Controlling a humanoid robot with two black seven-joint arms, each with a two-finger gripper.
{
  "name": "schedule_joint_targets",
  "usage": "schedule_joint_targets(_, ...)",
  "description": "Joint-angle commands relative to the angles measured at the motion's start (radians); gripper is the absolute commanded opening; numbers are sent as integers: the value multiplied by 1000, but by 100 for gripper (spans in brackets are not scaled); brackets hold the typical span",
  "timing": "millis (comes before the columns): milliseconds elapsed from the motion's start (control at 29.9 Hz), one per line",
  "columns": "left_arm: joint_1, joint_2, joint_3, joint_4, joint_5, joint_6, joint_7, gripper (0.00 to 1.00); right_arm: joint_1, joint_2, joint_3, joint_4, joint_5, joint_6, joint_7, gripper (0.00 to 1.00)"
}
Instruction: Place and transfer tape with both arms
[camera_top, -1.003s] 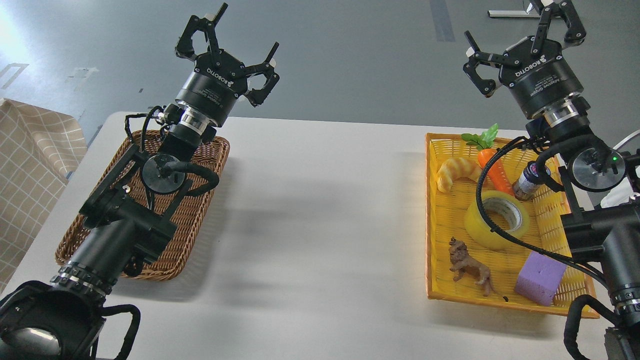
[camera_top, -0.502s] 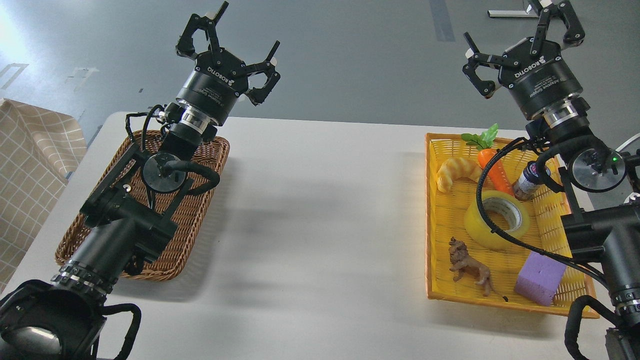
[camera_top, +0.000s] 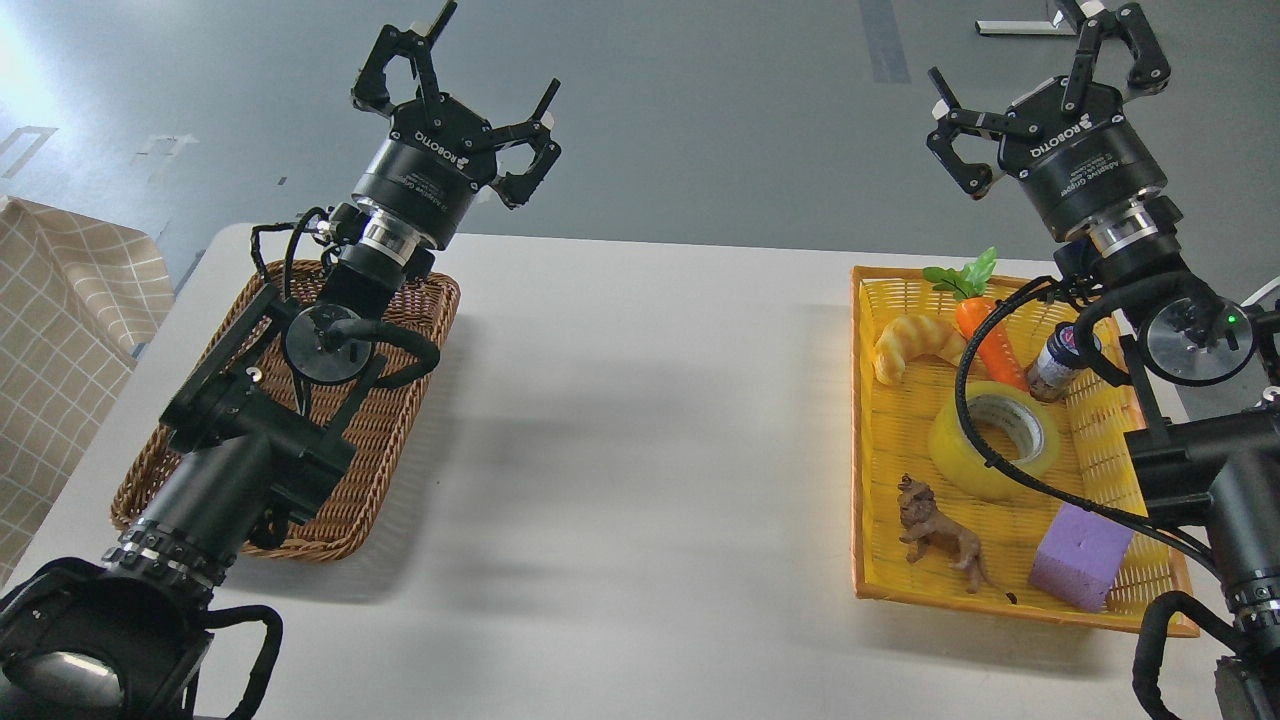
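A brown wicker basket (camera_top: 400, 400) sat at the white table's (camera_top: 640, 450) left side. At the right, a yellow tray (camera_top: 900, 420) held a croissant (camera_top: 915, 345), carrot (camera_top: 985, 335), small jar (camera_top: 1055, 365), toy lion (camera_top: 940, 530) and purple foam cube (camera_top: 1080, 555).

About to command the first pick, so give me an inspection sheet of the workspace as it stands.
Surface: white table, bare in the middle.
Job's things: tape lies flat in the yellow tray; wicker basket under the left arm.
Clutter: croissant, carrot, small jar, toy lion, purple foam cube, all in the tray.
Grippers: left pincer and right pincer both open, empty, raised.
Cables: a black cable of the right arm crosses in front of the tape.
Surroundings: grey floor; checked cloth at left.
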Motion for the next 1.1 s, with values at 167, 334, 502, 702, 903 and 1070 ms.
schedule_joint_targets(167,1,0,0,0,0,0,0,98,4,-23,2,1,3,0,0,100)
schedule_joint_targets(334,1,0,0,0,0,0,0,98,4,-23,2,-1,3,0,0,100)
schedule_joint_targets(502,-1,0,0,2,0,0,0,98,4,-23,0,-1,3,0,0,100)
schedule_joint_targets(702,1,0,0,2,0,0,0,98,7,-25,0,1,1,0,2,100)
schedule_joint_targets(903,-1,15,-2,2,0,0,0,98,20,-26,-5,10,-2,0,20,100)
schedule_joint_targets(1070,-2,18,-2,2,0,0,0,98,29,-60,-14,9,-102,0,22,100)
